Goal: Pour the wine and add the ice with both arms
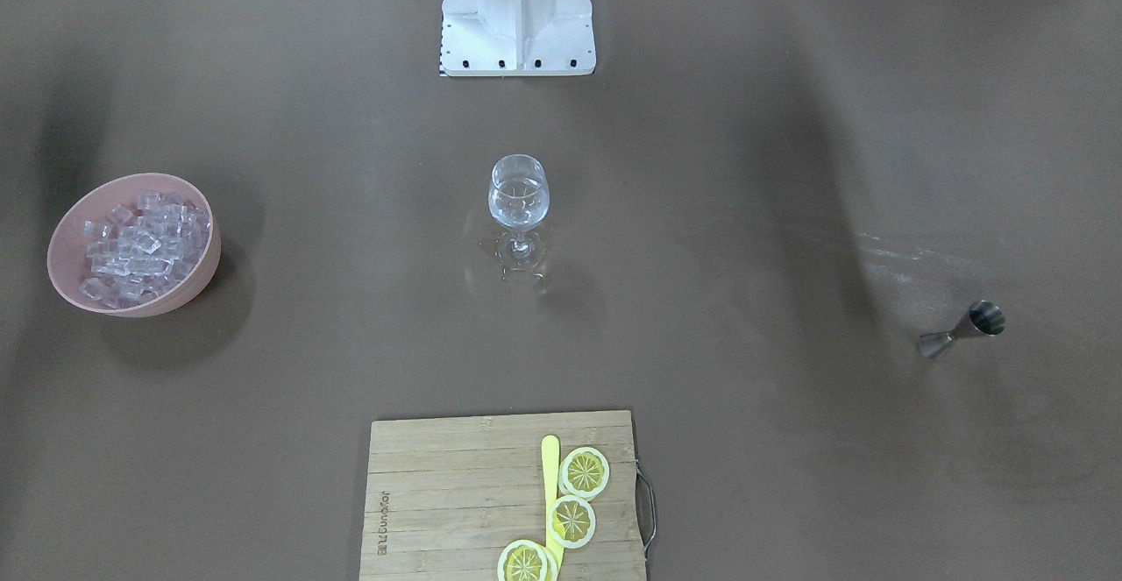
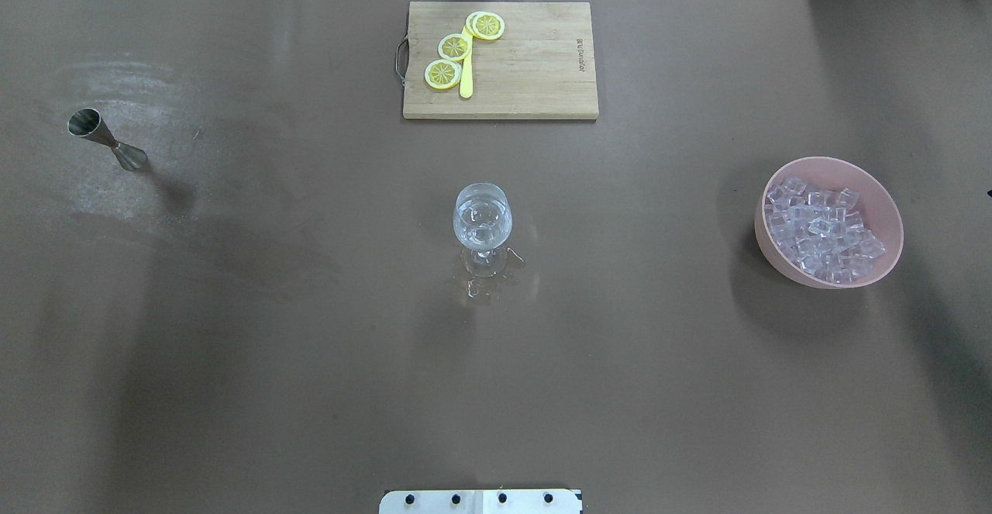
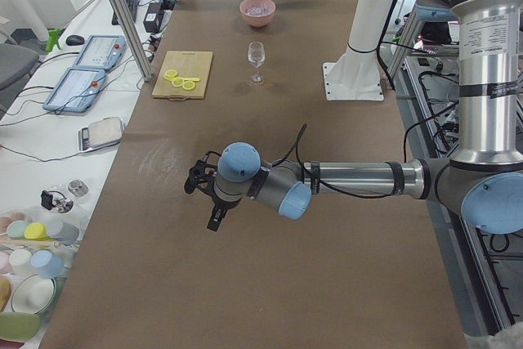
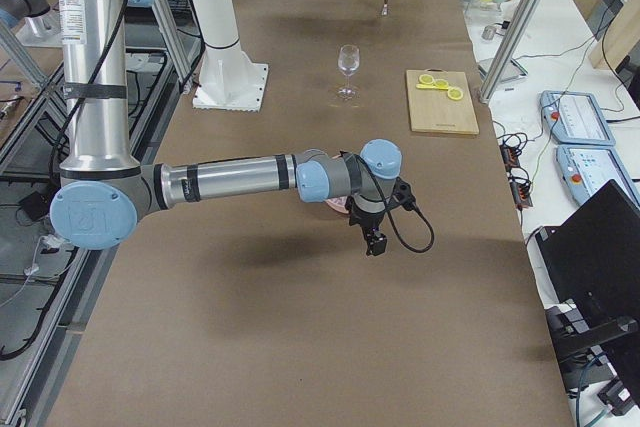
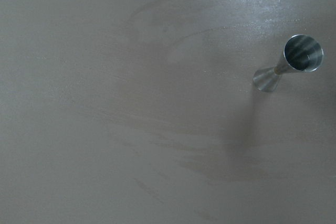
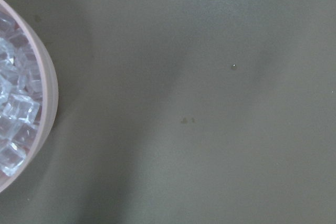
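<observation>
A clear wine glass (image 1: 519, 200) stands mid-table and holds clear contents; it also shows in the overhead view (image 2: 482, 219). The ice (image 1: 140, 244) is heaped in a pink bowl (image 1: 197, 287) on my right side, and shows in the right wrist view (image 6: 16, 108). My left gripper (image 3: 214, 221) hangs over the table near a steel jigger (image 5: 291, 64). My right gripper (image 4: 376, 244) hangs beside the bowl. Both grippers show only in the side views, and both are open. No wine bottle is in view.
A wooden cutting board (image 2: 535, 72) at the far edge carries lemon slices (image 2: 453, 47) and a yellow knife (image 2: 466, 80). Wet patches lie around the glass foot (image 2: 496, 281). The white base block (image 1: 517, 29) stands at my side of the table.
</observation>
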Tool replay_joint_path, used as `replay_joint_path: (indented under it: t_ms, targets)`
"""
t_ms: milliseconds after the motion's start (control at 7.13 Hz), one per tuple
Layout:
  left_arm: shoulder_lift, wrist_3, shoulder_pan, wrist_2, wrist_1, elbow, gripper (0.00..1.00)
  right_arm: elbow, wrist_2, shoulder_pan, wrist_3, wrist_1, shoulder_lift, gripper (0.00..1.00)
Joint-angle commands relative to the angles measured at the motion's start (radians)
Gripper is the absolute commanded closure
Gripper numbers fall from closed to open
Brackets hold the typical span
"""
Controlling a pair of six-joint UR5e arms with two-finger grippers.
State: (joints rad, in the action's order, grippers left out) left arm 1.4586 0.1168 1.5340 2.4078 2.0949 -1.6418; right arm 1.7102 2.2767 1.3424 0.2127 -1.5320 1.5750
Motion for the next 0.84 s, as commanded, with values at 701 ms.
replay_joint_path:
  t_ms: [701]
  targets:
    - [0.022,0.168,-0.084,-0.166,0.415,0.054,0.02,0.026,-0.005,-0.094,-0.312,0.001,-0.075,0.0]
